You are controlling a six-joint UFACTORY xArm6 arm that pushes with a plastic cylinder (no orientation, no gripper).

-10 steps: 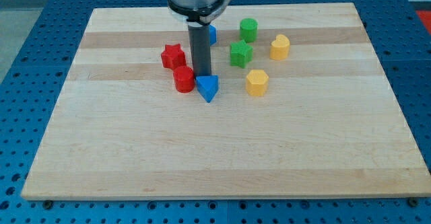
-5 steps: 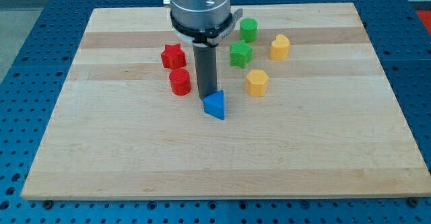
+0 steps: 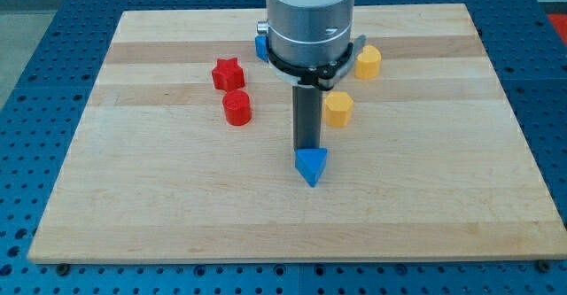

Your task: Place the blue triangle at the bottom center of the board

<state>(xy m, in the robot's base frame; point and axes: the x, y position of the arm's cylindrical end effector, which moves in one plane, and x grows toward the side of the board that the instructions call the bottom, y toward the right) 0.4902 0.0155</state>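
Observation:
The blue triangle [image 3: 311, 166] lies on the wooden board [image 3: 159, 206], a little right of the middle and below the other blocks. My tip [image 3: 307, 149] touches the triangle's upper edge, just above it in the view. The arm's grey body covers the upper middle of the board.
A red star [image 3: 228, 73] and a red cylinder [image 3: 236, 108] sit left of the rod. Two yellow blocks [image 3: 337, 108] [image 3: 368, 62] sit to its right. Another blue block [image 3: 260, 45] peeks out beside the arm. The green blocks are hidden behind the arm.
My tip has moved down and to the right in the view, pushing the blue triangle away from the red cylinder. The arm now covers both green blocks.

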